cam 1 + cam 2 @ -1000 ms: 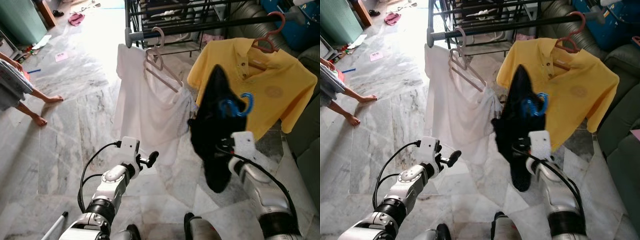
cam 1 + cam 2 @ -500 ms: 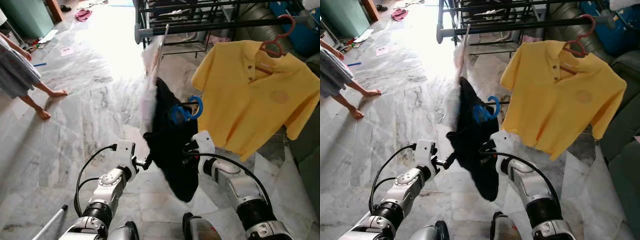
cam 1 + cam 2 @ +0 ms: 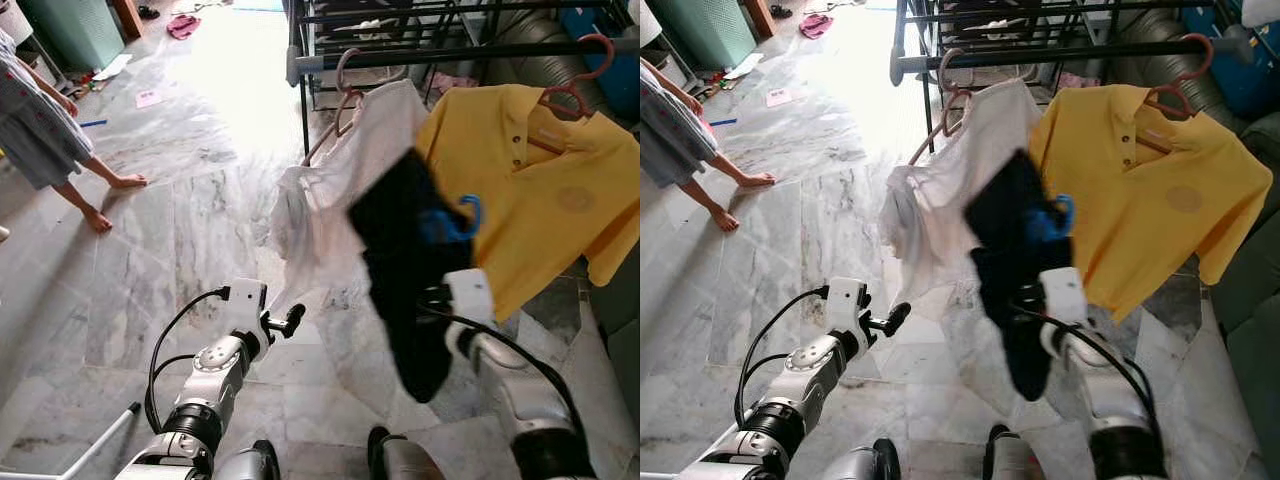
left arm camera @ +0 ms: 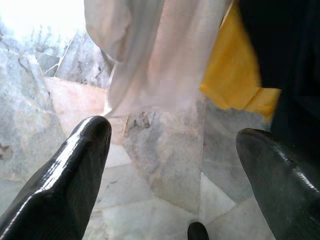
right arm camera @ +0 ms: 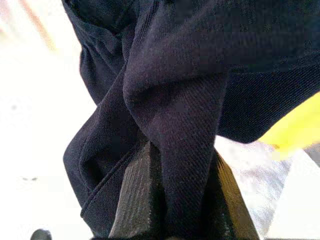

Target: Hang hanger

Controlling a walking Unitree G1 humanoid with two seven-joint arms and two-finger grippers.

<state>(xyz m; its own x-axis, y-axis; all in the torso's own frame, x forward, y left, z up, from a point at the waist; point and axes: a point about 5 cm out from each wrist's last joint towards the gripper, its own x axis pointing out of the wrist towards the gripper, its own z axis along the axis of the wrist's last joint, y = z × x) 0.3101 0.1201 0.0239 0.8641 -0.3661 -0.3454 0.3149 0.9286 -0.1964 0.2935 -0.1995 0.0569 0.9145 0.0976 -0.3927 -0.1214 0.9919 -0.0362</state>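
- My right gripper (image 5: 170, 200) is clamped on the dark garment (image 3: 410, 260) w/ blue hanger (image 3: 452, 220), mid-frame, in front of the yellow polo (image 3: 540, 200).
- Left gripper (image 3: 285, 322) lower centre, fingers apart, nothing held.
- Next, I reckon: lift the hook above the rail (image 3: 450, 52) at top, seat it btwn white shirt (image 3: 340, 170) & polo, then release.

- Strong daylight pours across the marble floor (image 3: 210, 90) from the far side, glaring nearly white.
- The dark garment (image 3: 405, 270) is motion-blurred in the head views.
- The right wrist view's background is overexposed and soft.
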